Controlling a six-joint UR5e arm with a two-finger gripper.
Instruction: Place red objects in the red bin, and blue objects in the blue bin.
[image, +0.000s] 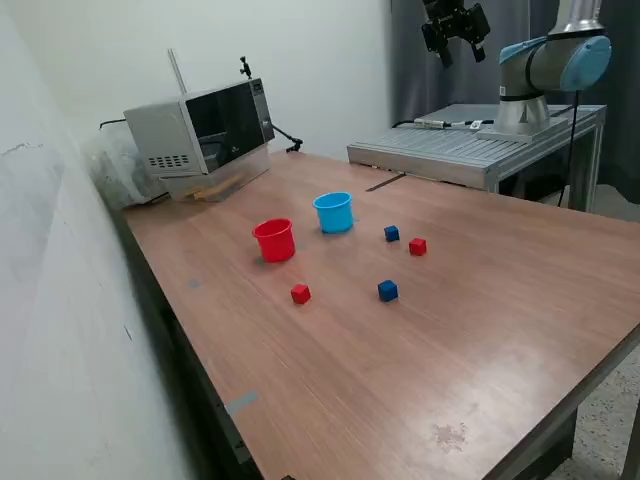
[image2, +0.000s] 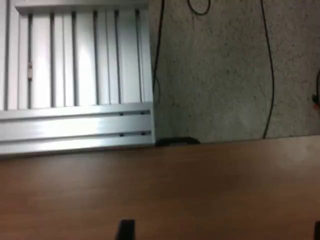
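Nothing is sorted yet: all four small cubes lie on the wooden surface (image: 480, 330), far below the raised, empty, open gripper (image: 456, 40).

Gripper (image: 456, 38) top cropped, jaws unclear.

Two red cubes (image: 300, 293) (image: 417, 246), two blue cubes (image: 388, 290) (image: 391, 233), two cups (image: 274, 240) (image: 334, 212)

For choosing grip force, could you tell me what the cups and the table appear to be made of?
The red cup and blue cup look like smooth plastic: thin rims, uniform colour. The table looks like wood-grain laminate or varnished wood; it shows streaked grain and soft glare.
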